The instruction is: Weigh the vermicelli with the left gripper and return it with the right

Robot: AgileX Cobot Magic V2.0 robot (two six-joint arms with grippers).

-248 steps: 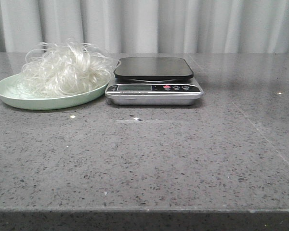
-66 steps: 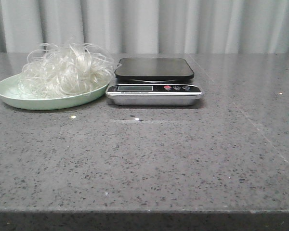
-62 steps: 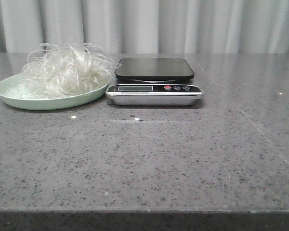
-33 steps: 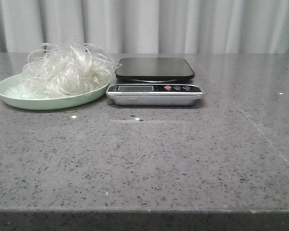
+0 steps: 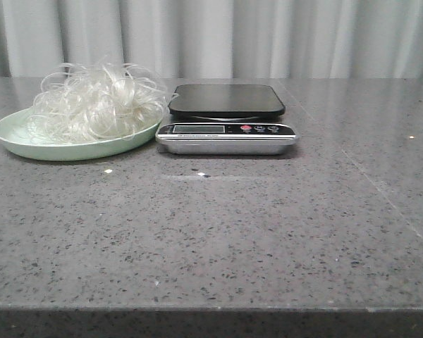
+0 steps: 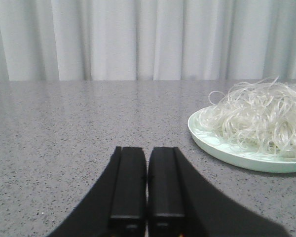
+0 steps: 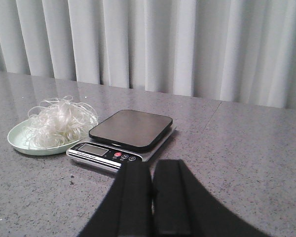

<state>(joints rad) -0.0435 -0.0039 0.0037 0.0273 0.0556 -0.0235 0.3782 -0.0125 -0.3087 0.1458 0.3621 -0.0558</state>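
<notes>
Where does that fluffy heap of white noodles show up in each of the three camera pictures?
Front view: the vermicelli sits far left on a pale green plate, beside the scale.
Left wrist view: far right, on that plate; no scale visible.
Right wrist view: left of centre, left of the scale.
Shared landmark: the green plate.

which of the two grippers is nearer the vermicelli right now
The left gripper: its camera shows the vermicelli on the green plate close by, while from the right gripper the pile sits farther off beside the scale.
</notes>
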